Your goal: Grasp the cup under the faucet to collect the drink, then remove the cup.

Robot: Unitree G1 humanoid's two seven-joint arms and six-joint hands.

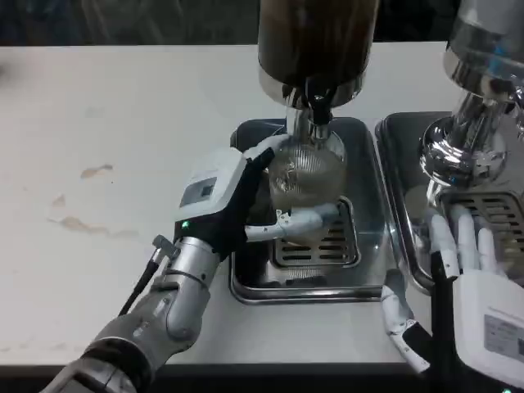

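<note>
A clear ribbed cup (307,173) stands on the slotted grate of the steel drip tray (370,278), right under the black faucet (319,105) of the dark drink dispenser (318,41). My left hand (233,196) is opening around the cup from its left side, with fingers at the near and far sides. My right hand (475,270) is at the lower right with its fingers straight and apart, held above the edge of the second tray and holding nothing.
A second steel drip tray (401,164) with a chrome dispenser (475,106) stands at the right. Brown stains (82,221) mark the white table on the left.
</note>
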